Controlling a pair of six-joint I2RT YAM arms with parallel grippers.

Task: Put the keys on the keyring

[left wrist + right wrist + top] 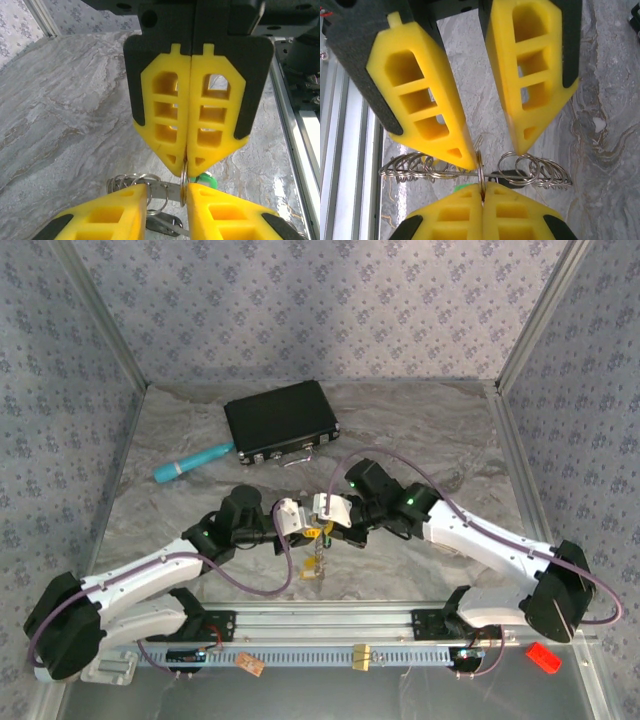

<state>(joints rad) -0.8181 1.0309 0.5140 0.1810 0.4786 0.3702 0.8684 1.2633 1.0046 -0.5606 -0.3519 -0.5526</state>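
Observation:
The keyring (183, 182) is a thin grey metal ring seen edge-on. My right gripper (482, 189) is shut on it, pinching it at the fingertips. My left gripper (167, 188) is open, and the ring stands between its fingers, close to the right one. A flat metal strip (160, 191) carrying several small wire rings (535, 167) crosses the ring. A green key head (206, 180) shows behind the ring and a black key head (167, 223) lies beneath the strip. In the top view both grippers (310, 515) meet tip to tip above the table, with a string of rings (318, 562) hanging below them.
A black rectangular case (280, 420) lies at the back, with a teal pen-like stick (192, 462) to its left. The metal rail (330, 625) runs along the near edge. A red piece (543, 656) and a small tag (250, 665) lie in front of it.

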